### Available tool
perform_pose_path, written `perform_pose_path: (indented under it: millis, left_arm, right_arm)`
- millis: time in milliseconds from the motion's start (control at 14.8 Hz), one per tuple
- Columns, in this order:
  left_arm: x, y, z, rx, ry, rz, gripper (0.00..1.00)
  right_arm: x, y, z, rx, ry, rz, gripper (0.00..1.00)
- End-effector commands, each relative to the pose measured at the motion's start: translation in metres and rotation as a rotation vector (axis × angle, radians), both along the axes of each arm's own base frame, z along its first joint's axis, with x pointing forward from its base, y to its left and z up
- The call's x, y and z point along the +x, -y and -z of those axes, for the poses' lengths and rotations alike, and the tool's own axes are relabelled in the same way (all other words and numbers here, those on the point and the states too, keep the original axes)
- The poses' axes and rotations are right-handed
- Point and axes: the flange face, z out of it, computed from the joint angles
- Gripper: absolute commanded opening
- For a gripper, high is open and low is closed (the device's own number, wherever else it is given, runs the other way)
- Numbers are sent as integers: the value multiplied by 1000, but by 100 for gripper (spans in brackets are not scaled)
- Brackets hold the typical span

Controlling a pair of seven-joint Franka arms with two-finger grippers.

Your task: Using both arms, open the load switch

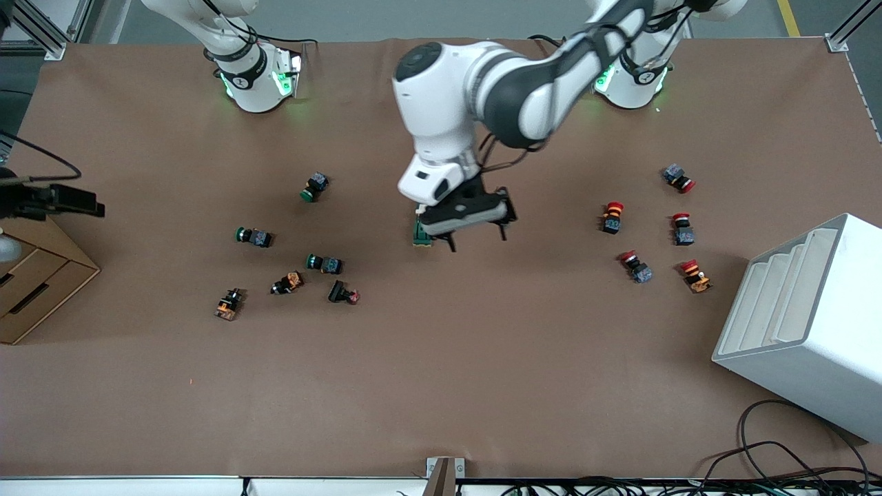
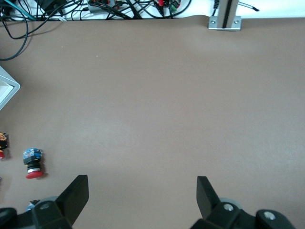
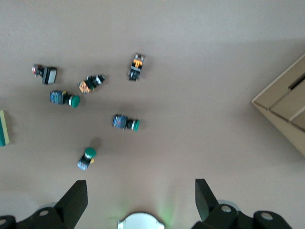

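Left end effector (image 1: 477,238) hangs high over the middle of the worktop (image 1: 441,386), its fingers spread wide with nothing between them; the left wrist view shows both fingertips (image 2: 76,193) apart over bare brown surface; the left arm (image 1: 510,89) reaches in from its base at the top of the front view. The load switch (image 1: 421,233) lies on the worktop well below this end effector, toward the right arm's end of the table, partly hidden under the black hand, so only its dark-green body and a bit of white show; no finger touches it.

Right end effector (image 3: 140,200) is partly visible at the left edge of the front view, held high; the right wrist view shows its fingers wide apart and holding nothing, with the green edge of the load switch (image 3: 4,128) at the border of that picture.

Open room is greatest in the broad strip of worktop nearer the front camera than the switch; a cluster of green-capped and orange push buttons (image 1: 324,263) lies toward the right arm's end; red-capped push buttons (image 1: 635,266) lie toward the left arm's end, well apart from the switch; a white tiered rack (image 1: 806,324) sits at the left arm's end edge, a cardboard box (image 1: 34,282) at the right arm's end edge; cables (image 1: 778,448) crowd the edge nearest the camera.
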Motion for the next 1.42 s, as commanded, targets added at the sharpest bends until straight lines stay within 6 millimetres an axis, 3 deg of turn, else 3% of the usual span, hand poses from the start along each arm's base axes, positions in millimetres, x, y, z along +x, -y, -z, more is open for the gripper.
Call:
perform_pose_path:
  millis: [0,270,472,877,1079,1349]
  left_arm:
    - [28,-39,-32,-23,-92,35,100]
    - [65,-120,-82,-69,-145,70,100]
    - [73,-181,-116,-106,-215,98,100]
    - [89,-253,-140,-142,-242,138,100]
    - [90,-301,-150,-173,-309,207,100]
    - [87,-323,-159,-153,-323,230,100]
  right_arm:
    - [-17,6,-19,-12,6,49,100]
    - [-15,9,-20,-49,37,106,100]
    - [-18,20,-17,-59,24,132,100]
    - [-31,11,-38,-55,69,114,100]
    - [-48,10,-44,-51,93,112,100]
    - [-72,12,-42,-42,135,108,100]
